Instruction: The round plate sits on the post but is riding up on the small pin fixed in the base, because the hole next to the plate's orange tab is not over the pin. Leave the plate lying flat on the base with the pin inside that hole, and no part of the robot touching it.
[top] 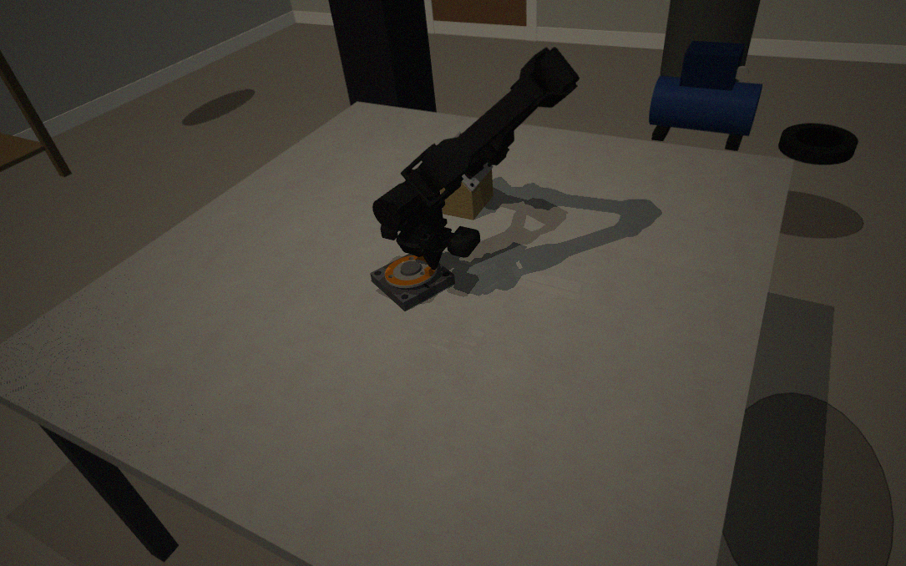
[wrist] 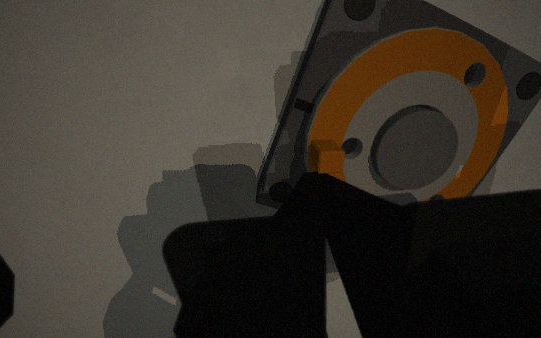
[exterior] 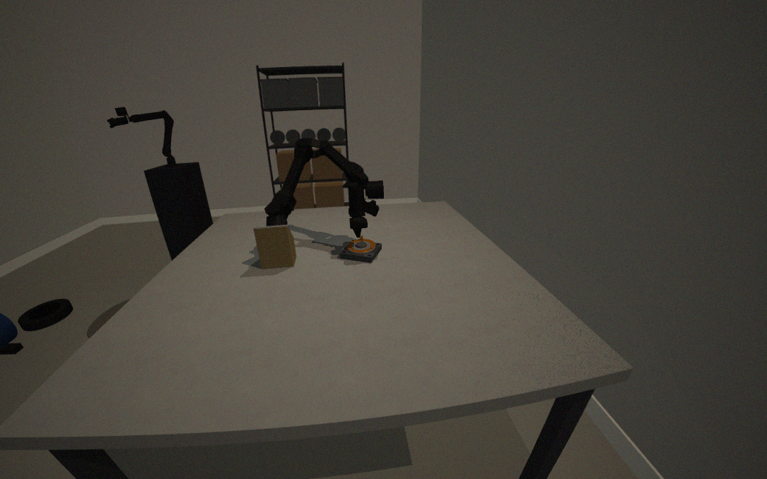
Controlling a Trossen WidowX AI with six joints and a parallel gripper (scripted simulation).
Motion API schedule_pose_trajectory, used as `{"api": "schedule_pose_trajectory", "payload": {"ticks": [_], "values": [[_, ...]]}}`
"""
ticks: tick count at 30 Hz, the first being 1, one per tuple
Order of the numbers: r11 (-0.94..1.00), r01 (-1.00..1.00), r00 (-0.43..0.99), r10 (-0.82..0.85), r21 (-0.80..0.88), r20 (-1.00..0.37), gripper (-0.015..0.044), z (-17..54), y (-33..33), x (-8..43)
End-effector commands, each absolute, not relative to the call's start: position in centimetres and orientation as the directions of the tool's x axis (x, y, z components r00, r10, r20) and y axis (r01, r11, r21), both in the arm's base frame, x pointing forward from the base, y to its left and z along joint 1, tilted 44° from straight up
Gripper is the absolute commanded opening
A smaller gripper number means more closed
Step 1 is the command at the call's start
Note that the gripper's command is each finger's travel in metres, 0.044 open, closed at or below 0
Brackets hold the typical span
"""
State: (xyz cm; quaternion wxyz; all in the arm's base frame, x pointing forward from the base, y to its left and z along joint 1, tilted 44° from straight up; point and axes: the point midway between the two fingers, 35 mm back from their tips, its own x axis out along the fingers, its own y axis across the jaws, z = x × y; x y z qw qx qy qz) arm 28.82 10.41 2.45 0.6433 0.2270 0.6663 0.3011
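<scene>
The round plate (top: pixel 392 275) (exterior: pixel 362 251) (wrist: pixel 395 55), grey with an orange ring, sits around the post (top: pixel 411 267) (exterior: pixel 361 244) (wrist: pixel 415 150) on the dark square base (top: pixel 405 303) (exterior: pixel 358 258) (wrist: pixel 337 57). The orange tab (wrist: pixel 330 159) stands at the plate's near-left edge in the wrist view, with the small hole (wrist: pixel 352 148) beside it. I cannot make out the pin, nor whether the plate lies fully flat. My gripper (top: pixel 433 265) (exterior: pixel 358 235) (wrist: pixel 312 181) is shut and empty, pointing down. Its tips are right beside the tab and overlap it in the wrist view; contact cannot be told.
A wooden block (top: pixel 468 204) (exterior: pixel 276 246) stands on the table (top: pixel 513 421) (exterior: pixel 344 345) near the arm's foot. The base has dark corner holes and a dark notch (wrist: pixel 304 105) at one edge. The arm's shadow falls beside the base.
</scene>
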Motion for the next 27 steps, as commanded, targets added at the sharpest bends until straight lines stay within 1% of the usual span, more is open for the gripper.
{"api": "schedule_pose_trajectory", "payload": {"ticks": [1, 20, 27], "values": [[0.714, -0.078, -0.07, 0.693, 0.696, -0.718, 0.0, 2.5, 10.5, 29.4], [0.714, -0.078, -0.069, 0.692, 0.696, -0.718, 0.0, 2.4, 10.6, 30.4], [0.715, -0.078, -0.069, 0.691, 0.694, -0.72, 0.0, 4.9, 8.1, 30.4]]}}
